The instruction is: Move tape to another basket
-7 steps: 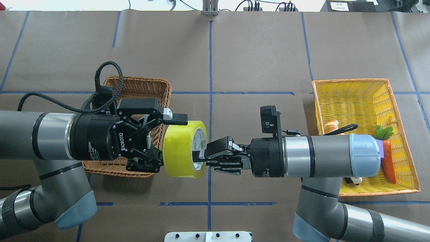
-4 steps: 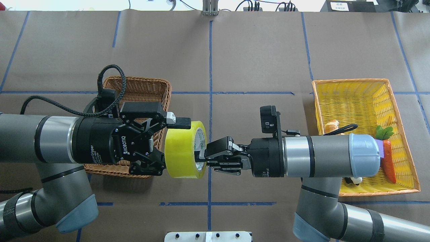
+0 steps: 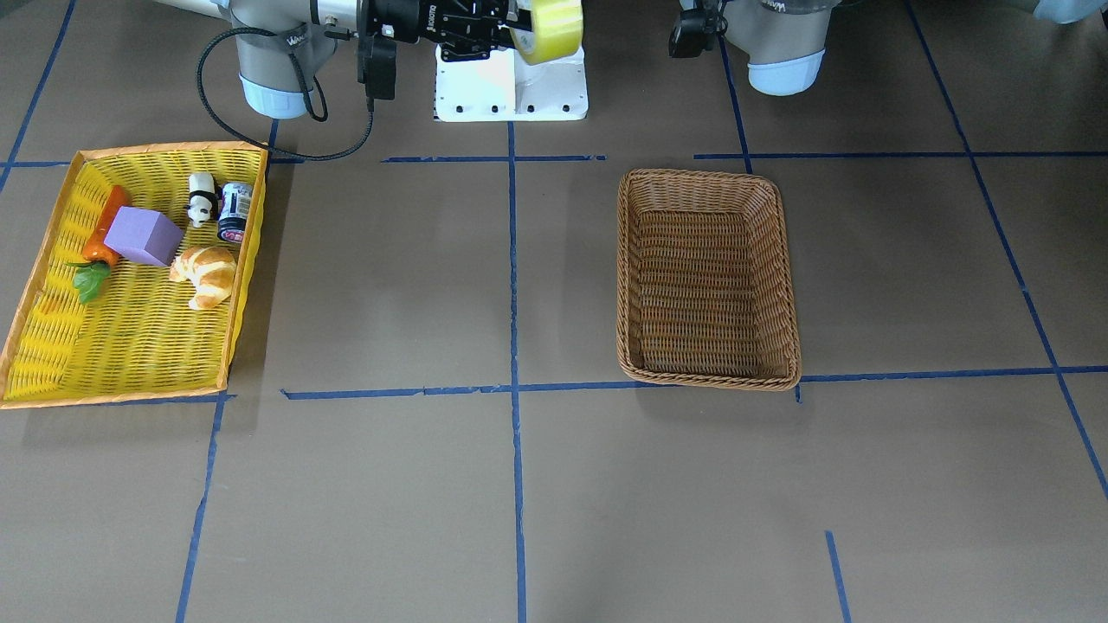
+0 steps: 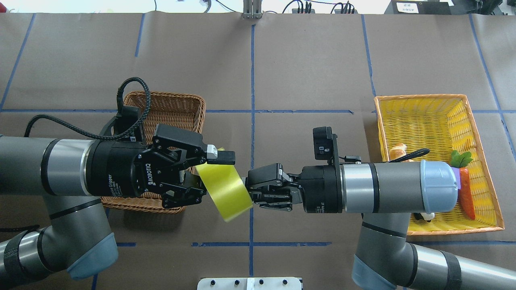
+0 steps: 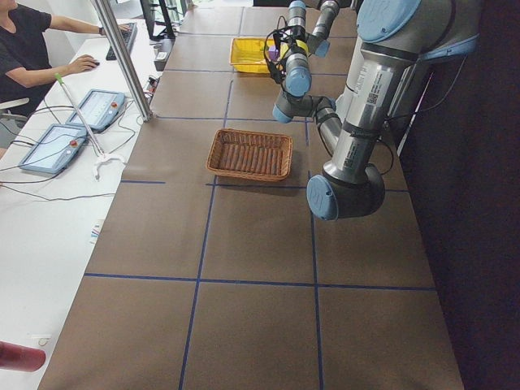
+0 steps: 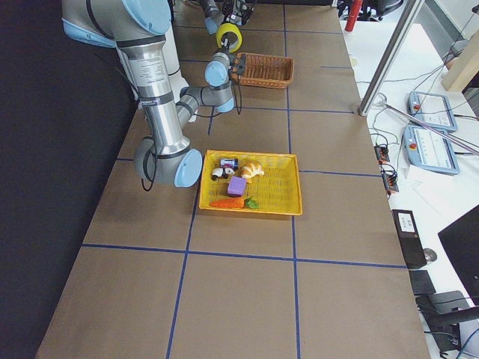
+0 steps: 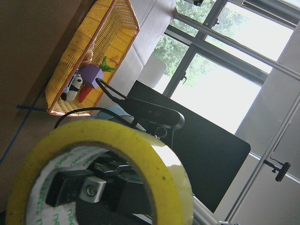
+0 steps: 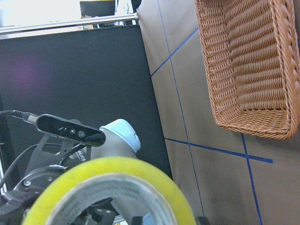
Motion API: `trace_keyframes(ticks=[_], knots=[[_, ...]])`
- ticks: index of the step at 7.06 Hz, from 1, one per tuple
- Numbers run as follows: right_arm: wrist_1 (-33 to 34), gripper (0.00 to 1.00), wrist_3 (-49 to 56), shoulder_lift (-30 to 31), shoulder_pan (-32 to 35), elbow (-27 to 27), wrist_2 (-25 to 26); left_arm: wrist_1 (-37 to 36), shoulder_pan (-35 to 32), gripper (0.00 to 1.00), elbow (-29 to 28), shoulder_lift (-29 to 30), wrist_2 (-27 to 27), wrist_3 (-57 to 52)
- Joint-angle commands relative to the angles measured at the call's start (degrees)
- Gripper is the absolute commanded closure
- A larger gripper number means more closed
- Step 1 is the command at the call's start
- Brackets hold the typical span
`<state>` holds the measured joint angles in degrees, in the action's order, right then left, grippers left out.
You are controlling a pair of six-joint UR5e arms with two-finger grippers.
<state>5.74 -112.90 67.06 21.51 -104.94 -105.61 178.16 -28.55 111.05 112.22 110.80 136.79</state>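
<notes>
The yellow tape (image 4: 223, 187) hangs tilted in the air between my two grippers, just right of the brown wicker basket (image 4: 169, 102). My left gripper (image 4: 213, 177) is closing on the tape, one finger over its top edge and one at its lower left. My right gripper (image 4: 250, 189) sits at the roll's right rim with its fingertips off the core, and looks nearly shut. The left wrist view shows the tape (image 7: 140, 154) close up, with the right gripper's fingers visible through its core. The tape (image 3: 547, 26) also shows in the front view, well above the basket (image 3: 623, 260), which holds nothing.
The shallow yellow tray (image 4: 423, 98) at the right holds a carrot (image 4: 467, 193), a purple block (image 3: 143, 235), a croissant (image 3: 205, 272), a panda toy (image 3: 202, 197) and a small can (image 3: 234, 210). The white robot base (image 3: 511, 91) stands at the near edge. An operator (image 5: 32, 49) sits beside the table.
The left gripper's fingers have closed in on the tape. The roll has tilted, so its core no longer shows from above. The right gripper's fingertips have come off the core and parted slightly.
</notes>
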Motion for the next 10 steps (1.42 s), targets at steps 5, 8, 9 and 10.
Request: trace_keyframes(ticks=[5, 8, 9, 10], knots=[[0.1, 0.00, -0.1, 0.1, -0.1, -0.3, 0.0, 0.1, -1.1, 1.00, 1.5, -1.3, 2.3, -0.1], [1.5, 0.00, 0.2, 0.9, 4.1, -0.4, -3.5, -0.2, -15.8, 1.00, -1.1, -4.5, 15.4, -0.4], [7.7, 0.00, 0.2, 0.4, 11.1, -0.6, -12.0, -0.3, -17.5, 1.00, -3.4, -4.5, 16.1, -0.7], [13.1, 0.00, 2.0, 0.3, 17.6, -1.1, -19.7, -4.3, -18.9, 1.00, -5.0, -4.4, 20.3, -8.4]])
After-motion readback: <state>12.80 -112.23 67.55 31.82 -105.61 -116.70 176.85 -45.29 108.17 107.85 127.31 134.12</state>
